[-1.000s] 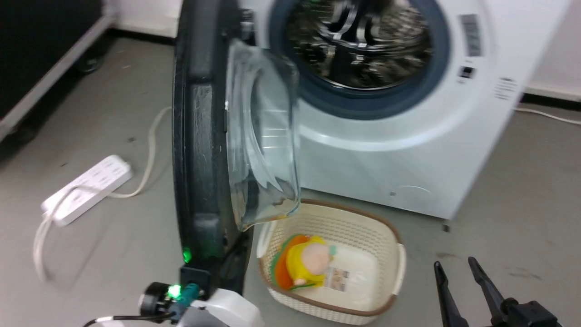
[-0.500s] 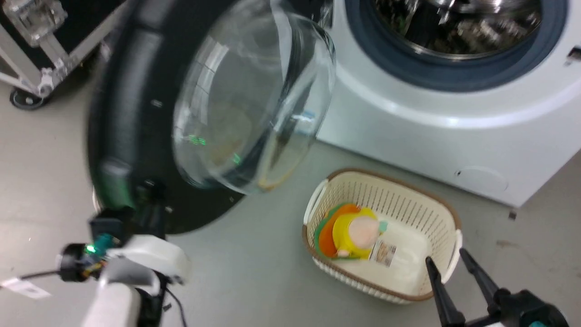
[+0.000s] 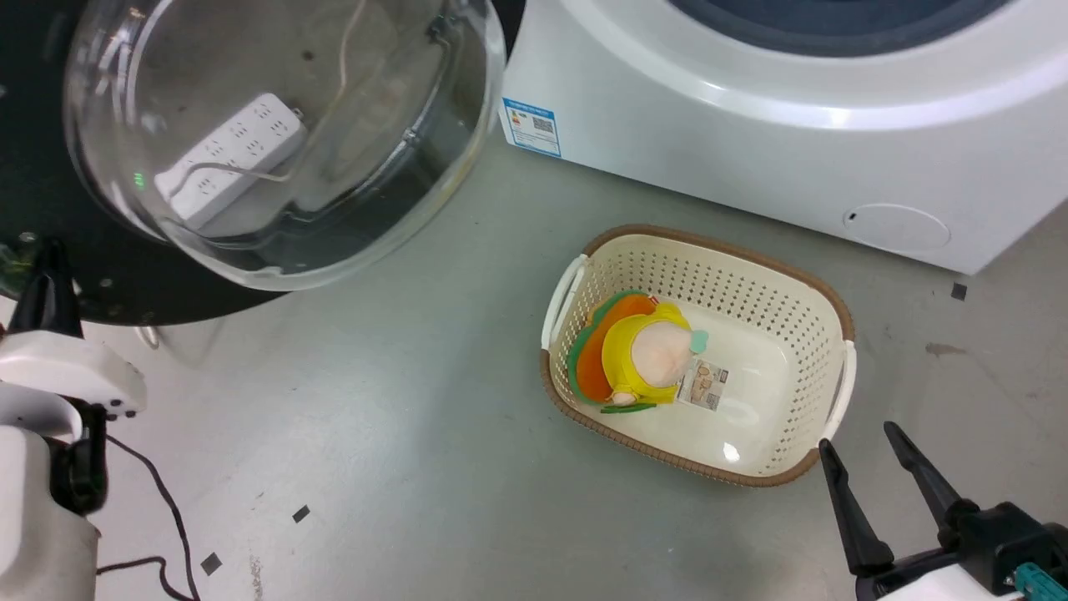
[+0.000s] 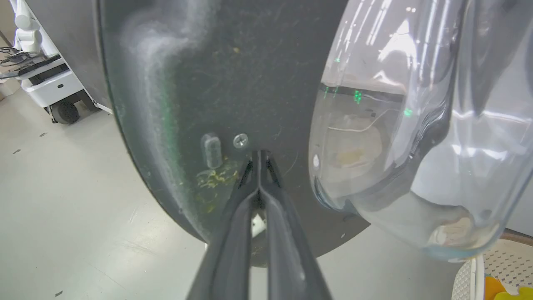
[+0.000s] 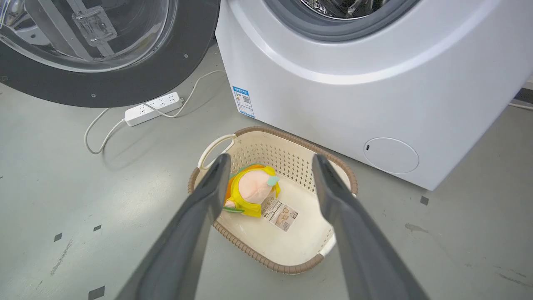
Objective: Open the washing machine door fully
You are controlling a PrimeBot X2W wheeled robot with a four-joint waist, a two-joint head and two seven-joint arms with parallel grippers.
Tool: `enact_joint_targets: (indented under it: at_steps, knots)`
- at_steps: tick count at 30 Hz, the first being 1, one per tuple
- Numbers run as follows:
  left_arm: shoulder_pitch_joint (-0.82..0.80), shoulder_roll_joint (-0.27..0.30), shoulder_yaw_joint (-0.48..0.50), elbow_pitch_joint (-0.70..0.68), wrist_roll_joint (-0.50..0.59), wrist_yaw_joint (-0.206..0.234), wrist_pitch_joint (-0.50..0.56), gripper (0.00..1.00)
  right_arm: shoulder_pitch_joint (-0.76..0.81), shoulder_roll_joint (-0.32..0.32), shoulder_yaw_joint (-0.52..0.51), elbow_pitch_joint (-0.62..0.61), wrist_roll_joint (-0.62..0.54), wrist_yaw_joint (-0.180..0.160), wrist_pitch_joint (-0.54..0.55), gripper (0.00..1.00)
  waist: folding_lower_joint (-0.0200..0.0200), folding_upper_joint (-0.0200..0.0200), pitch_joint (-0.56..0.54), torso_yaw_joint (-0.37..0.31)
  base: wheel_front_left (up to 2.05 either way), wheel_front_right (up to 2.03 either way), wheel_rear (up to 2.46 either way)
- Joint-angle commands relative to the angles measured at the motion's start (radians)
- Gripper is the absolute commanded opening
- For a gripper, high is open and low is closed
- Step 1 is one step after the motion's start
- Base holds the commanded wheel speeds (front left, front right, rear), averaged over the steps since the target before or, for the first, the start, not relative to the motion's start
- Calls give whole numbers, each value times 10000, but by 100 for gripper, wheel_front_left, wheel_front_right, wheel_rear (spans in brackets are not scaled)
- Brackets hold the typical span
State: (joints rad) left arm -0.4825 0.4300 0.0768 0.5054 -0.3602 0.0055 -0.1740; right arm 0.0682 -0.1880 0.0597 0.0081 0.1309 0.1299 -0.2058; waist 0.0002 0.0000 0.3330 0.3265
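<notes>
Pushing door [image 3: 100, 275] wide with closed left pincer [image 4: 258, 160], tips on its black inner face; stands now flat-on, swung out left of washer [image 3: 751, 125], no longer edge-on as a second ago; keeps right pincer [image 3: 858, 435] spread, idle near basket [image 3: 751, 280]; seems almost done.

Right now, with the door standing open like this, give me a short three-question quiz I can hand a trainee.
1. True or false: the right gripper has its fingers apart and holds nothing.
2. What lies in the laundry basket? A) a yellow plush toy B) a folded towel C) a detergent bottle
3. The left gripper is shut; which surface do its tips touch?
Key: 1 true; 2 A; 3 the dark inner face of the washing machine door.
</notes>
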Motion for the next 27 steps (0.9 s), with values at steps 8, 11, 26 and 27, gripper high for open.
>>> enact_joint_targets:
  at_steps: [8,11,26,27]
  knots:
    - [-170,-99,-446,488,377,-382,-782,0,-397,218,-259,97,-22,8,-210,100,-2,0,-513,-377,0,0,0]
    - [305,-408,-626,-261,607,-401,-858,0,-477,442,-576,161,-58,8,-372,100,-2,0,-988,-590,0,0,0]
    - [4162,-2330,-1732,-4245,1321,59,-876,0,-554,1186,-1438,-221,-914,8,-552,100,-2,0,-3127,-2680,0,0,0]
    - [4350,-2441,-1833,-4303,1344,85,-876,0,-483,1220,-1451,-275,-989,8,-553,100,-2,0,-3187,-2797,0,0,0]
